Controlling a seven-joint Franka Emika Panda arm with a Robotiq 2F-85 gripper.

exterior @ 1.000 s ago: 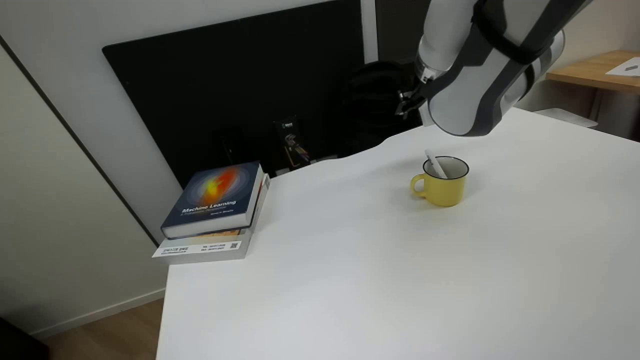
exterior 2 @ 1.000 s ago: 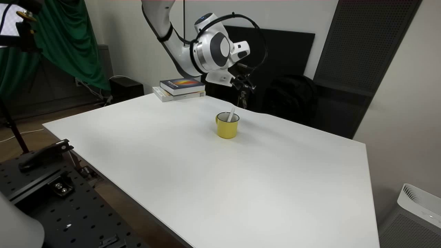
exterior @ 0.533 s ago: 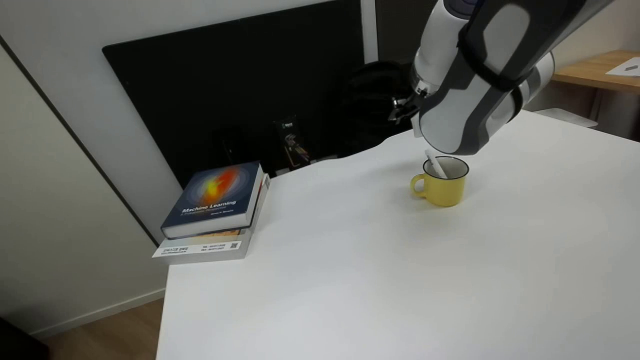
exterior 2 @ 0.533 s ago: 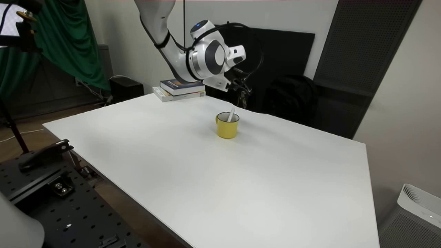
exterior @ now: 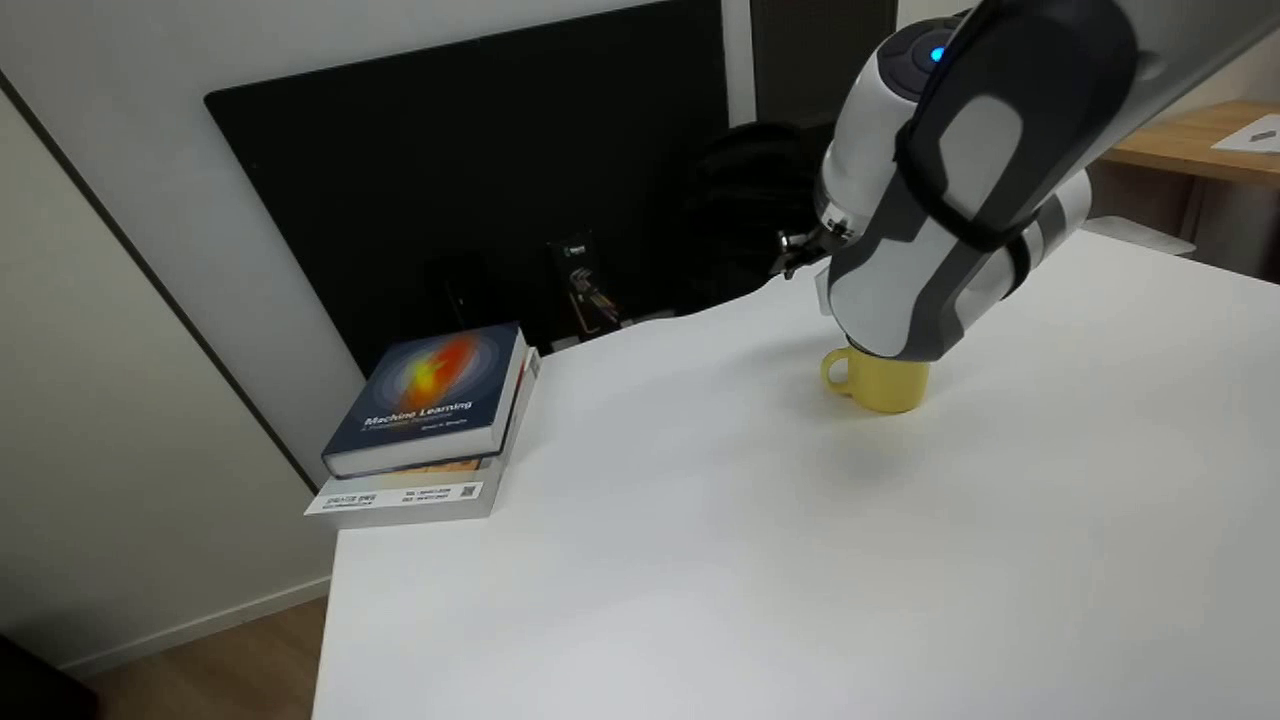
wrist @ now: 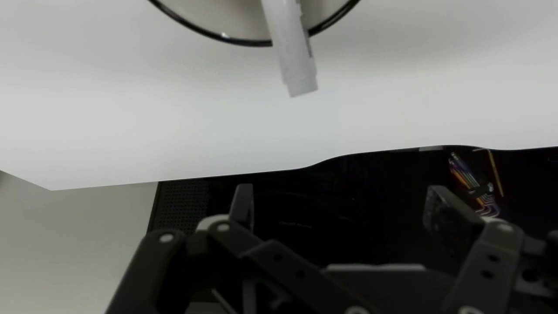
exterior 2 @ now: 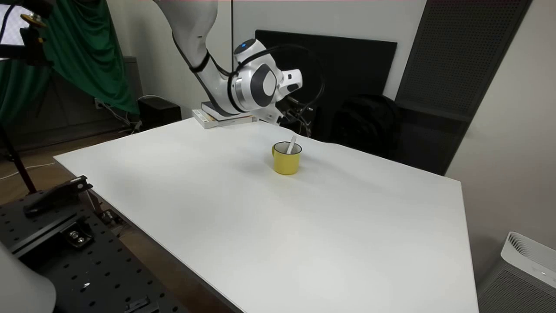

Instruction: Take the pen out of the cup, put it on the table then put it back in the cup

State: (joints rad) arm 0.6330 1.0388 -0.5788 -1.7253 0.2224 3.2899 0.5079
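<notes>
The yellow cup (exterior: 888, 386) stands upright on the white table (exterior: 650, 570). It also shows in an exterior view (exterior 2: 286, 165), and its dark rim and pale inside show at the top of the wrist view (wrist: 235, 19). The whitish pen (exterior 2: 291, 144) leans in the cup, its upper end sticking out over the rim; it shows in the wrist view (wrist: 292, 54). In an exterior view the arm hides the pen and the cup's top. My gripper (wrist: 340, 207) is open and empty, its fingers wide apart, near the table's far edge beyond the cup; it shows in both exterior views (exterior: 800, 255) (exterior 2: 302, 121).
Two stacked books (exterior: 425, 400) lie at a table corner, partly behind the arm in an exterior view (exterior 2: 217, 121). A black panel (exterior: 480, 190) and a dark bag (exterior 2: 367, 126) stand behind the far edge. A colourful key set (wrist: 475, 183) shows beyond that edge.
The arm has come down and a little to the left in both exterior views. It now covers the pen and the cup's top in one of them. The cup and pen have not moved.
</notes>
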